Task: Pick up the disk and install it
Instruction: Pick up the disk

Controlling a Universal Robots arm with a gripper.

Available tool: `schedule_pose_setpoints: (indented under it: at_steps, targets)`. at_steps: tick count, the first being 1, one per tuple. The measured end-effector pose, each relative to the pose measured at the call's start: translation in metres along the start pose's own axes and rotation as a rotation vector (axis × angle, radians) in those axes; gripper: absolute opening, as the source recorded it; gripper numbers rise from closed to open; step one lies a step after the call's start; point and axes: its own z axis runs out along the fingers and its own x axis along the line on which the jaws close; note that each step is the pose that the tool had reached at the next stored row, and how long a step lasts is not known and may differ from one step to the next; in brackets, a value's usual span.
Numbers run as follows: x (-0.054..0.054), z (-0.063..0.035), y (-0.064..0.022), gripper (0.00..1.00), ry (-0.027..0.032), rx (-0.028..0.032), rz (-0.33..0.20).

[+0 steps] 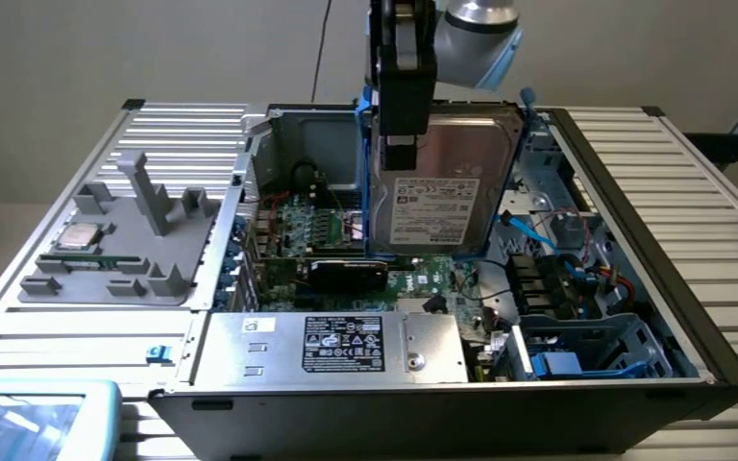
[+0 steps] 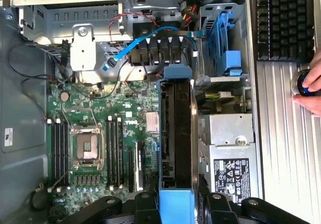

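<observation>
Above the open computer case (image 1: 472,423), disk (image 1: 446,192) held upright.
My gripper (image 1: 399,144) clamps its top edge (label facing out); mid-carry, I judge, and seating calls for squaring with the blue bay (image 1: 594,346).

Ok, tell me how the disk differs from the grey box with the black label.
The disk hangs upright from the gripper above the open case; the grey box sits flat inside it. The disk's label is white, the box's black. Both are grey metal.
</observation>
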Motion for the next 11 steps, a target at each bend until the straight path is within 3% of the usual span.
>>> schedule_pose_setpoints:
  at_steps: [6,11]
  targets:
    - [-0.009,0.0005,0.0085,0.37,-0.0086,-0.0004,-0.001]
    - [-0.018,0.0010,0.0180,0.37,-0.0111,0.0000,-0.001]
